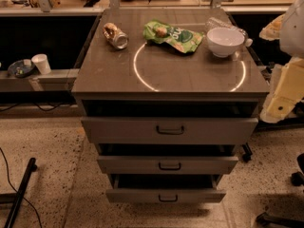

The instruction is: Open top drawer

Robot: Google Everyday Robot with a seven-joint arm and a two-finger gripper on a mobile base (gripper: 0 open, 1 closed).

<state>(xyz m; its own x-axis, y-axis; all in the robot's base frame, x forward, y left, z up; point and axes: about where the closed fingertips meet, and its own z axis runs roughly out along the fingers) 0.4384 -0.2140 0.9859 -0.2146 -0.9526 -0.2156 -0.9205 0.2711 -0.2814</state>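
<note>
The top drawer (118,130) is the widest grey drawer of the cabinet, with a small black loop handle (170,130) at its centre. It stands pulled out a little, and a dark gap shows above its front panel. Two narrower grey drawers, the middle one (128,165) and the bottom one (133,195), are also slightly out. Only a white and cream part of my right gripper shows at the right edge, beside the cabinet's right corner. My gripper is open.
On the cabinet top (185,75) lie a crushed can (116,35), a green snack bag (173,36) and a white bowl (225,42) with a clear bottle (223,23) behind it. A white cup (42,63) stands on a ledge at left. A black pole (19,194) lies on the floor.
</note>
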